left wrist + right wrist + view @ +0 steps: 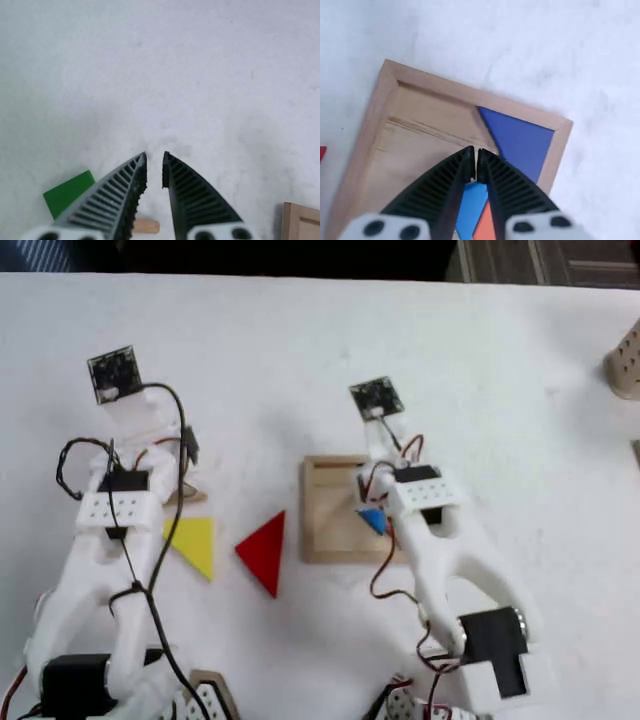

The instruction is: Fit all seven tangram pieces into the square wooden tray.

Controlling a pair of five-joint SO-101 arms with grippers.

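Observation:
The square wooden tray (325,540) lies right of centre. In the right wrist view the tray (375,115) holds a dark blue triangle (520,140) in one corner, with a light blue piece (472,200) and an orange piece (485,227) beside it. My right gripper (476,152) hangs shut over the tray floor with nothing in it. A red triangle (265,550) and a yellow triangle (193,543) lie on the table left of the tray. My left gripper (154,160) is narrowly open above bare table. A green piece (67,194) and a wood-coloured piece (145,226) lie close to it.
The white table stretches free behind both arms. A wooden object (625,360) stands at the far right edge. Another tan piece (215,692) lies by the left arm's base. A corner of the tray (300,220) shows in the left wrist view.

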